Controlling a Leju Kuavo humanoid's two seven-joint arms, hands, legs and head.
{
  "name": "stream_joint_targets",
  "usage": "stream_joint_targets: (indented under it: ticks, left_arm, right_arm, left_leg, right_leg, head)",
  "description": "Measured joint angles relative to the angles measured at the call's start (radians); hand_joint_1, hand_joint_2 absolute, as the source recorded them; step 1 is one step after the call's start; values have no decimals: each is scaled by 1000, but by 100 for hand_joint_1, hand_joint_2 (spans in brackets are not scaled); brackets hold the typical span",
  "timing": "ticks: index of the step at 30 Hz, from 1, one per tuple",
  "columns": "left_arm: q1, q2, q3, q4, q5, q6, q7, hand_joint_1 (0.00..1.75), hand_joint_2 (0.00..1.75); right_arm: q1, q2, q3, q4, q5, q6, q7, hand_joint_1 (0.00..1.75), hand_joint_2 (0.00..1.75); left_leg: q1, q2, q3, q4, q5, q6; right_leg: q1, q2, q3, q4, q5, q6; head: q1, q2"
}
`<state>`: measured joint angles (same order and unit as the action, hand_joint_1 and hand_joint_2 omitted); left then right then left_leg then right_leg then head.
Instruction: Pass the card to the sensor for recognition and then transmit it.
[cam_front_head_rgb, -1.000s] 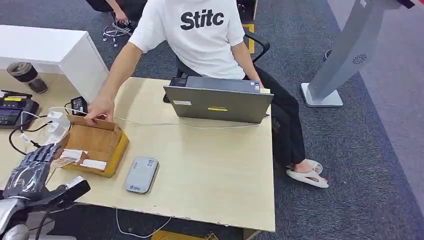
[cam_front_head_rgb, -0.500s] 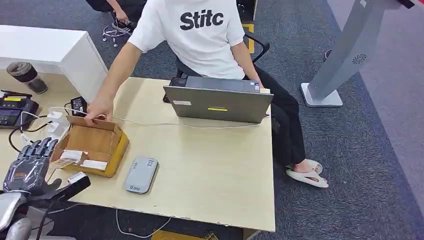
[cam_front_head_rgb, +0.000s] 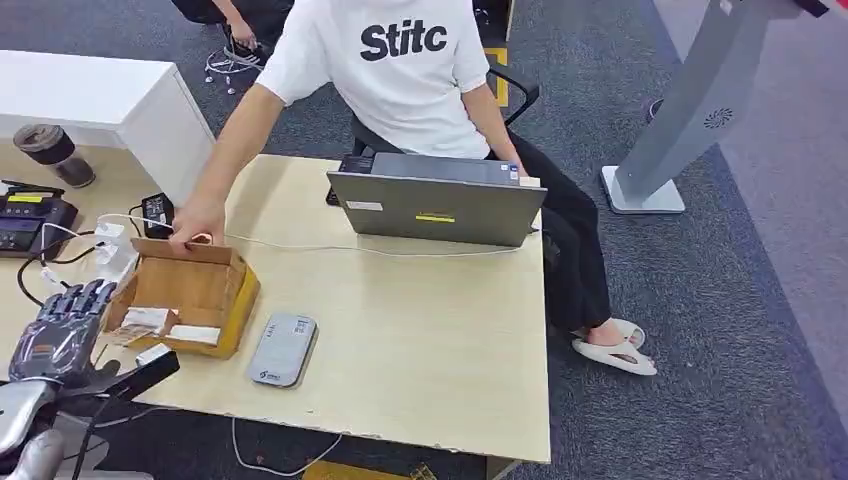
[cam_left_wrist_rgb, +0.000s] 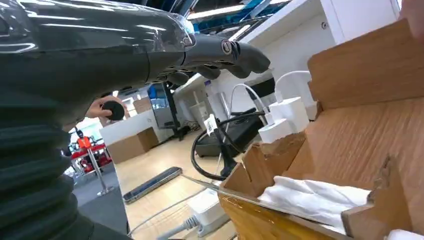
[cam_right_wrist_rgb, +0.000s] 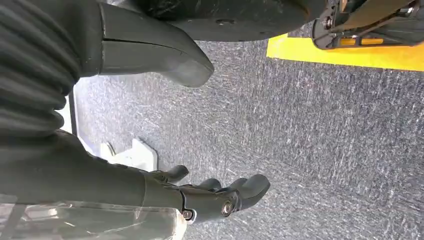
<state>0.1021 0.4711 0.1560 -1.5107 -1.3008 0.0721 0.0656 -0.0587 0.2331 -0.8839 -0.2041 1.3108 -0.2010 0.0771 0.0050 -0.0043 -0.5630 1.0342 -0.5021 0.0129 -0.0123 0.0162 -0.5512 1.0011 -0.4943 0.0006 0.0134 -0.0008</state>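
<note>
Now the left hand (cam_front_head_rgb: 58, 335), fingers spread and empty, hovers just beside the cardboard box (cam_front_head_rgb: 200, 285); the card (cam_front_head_rgb: 192, 334) lies inside, long axis running toward the sensor (cam_front_head_rgb: 282, 349).

1. Left arm: enters the head view from the lower-left corner, silver forearm angled upward toward the hand.
2. Left hand (cam_front_head_rgb: 58, 335): raised, back of the hand facing the camera, fingers extended and slightly spread, pointing away from the robot. It holds nothing.
3. Left hand, wrist view (cam_left_wrist_rgb: 150, 47): the fingers (cam_left_wrist_rgb: 235, 52) reach forward, gently curved at the tips, with nothing between them and the thumb.
4. Right arm: hangs downward, wrist camera facing the floor.
5. Right hand (cam_right_wrist_rgb: 200, 192): the fingers (cam_right_wrist_rgb: 250, 187) are loosely bent, apart from one another; the thumb (cam_right_wrist_rgb: 165, 57) stands well clear of them. No object is held.
</note>
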Motion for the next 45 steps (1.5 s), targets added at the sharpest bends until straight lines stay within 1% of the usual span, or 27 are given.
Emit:
stream_joint_targets:
  ticks: [3,8,11,12,13,14,15,19,26,45]
  left_arm:
    - [-8,0,-1,23,-8,11,0,0,175]
    - [-32,-3,-6,74,-29,75,-23,0,175]
    - [-41,-6,-16,99,-36,90,-25,0,175]
    - [-43,-6,-20,106,-37,93,-28,5,175]
    - [-46,-6,-23,112,-37,97,-33,148,175]
    - [-49,-8,-25,119,-39,101,-35,168,175]
    - [-53,-11,-26,127,-39,107,-39,175,175]
    - [-60,-15,-42,145,-40,126,-56,175,175]
    - [-62,-21,-55,171,-38,127,-58,175,175]
    - [-72,-24,-56,179,-29,136,-67,175,175]
  right_arm:
    - [0,0,0,0,3,0,0,0,175]
    - [-1,0,1,0,7,0,1,0,175]
    - [-1,0,1,0,7,0,1,0,175]
    - [-1,0,2,0,7,0,1,0,175]
    - [-1,0,2,0,8,0,1,0,175]
    - [-1,0,2,0,8,0,1,0,175]
    - [-1,0,2,0,10,0,1,0,175]
    - [-1,0,2,0,21,1,1,0,175]
    - [-1,0,3,0,22,1,0,0,175]
    - [-1,0,4,0,23,1,0,0,175]
  left_leg:
    - [0,0,0,0,0,0]
    - [0,0,0,0,0,0]
    - [0,0,0,0,0,0]
    - [0,0,0,0,0,0]
    - [0,0,0,0,0,0]
    - [0,0,0,0,0,0]
    - [0,0,0,0,0,0]
    - [0,0,0,0,0,0]
    - [0,0,0,0,0,0]
    - [0,0,0,0,0,0]
  right_leg:
    - [0,0,0,0,0,0]
    - [0,0,0,0,0,0]
    - [0,0,0,0,0,0]
    - [0,0,0,0,0,0]
    - [0,0,0,0,0,0]
    - [0,0,0,0,0,0]
    - [0,0,0,0,0,0]
    - [0,0,0,0,0,0]
    - [0,0,0,0,0,0]
    - [0,1,0,0,0,0]
  head:
    - [0,0]
    - [0,0]
    - [0,0]
    - [0,0]
    - [0,0]
    - [0,0]
    - [0,0]
    - [0,0]
    - [0,0]
    - [0,0]
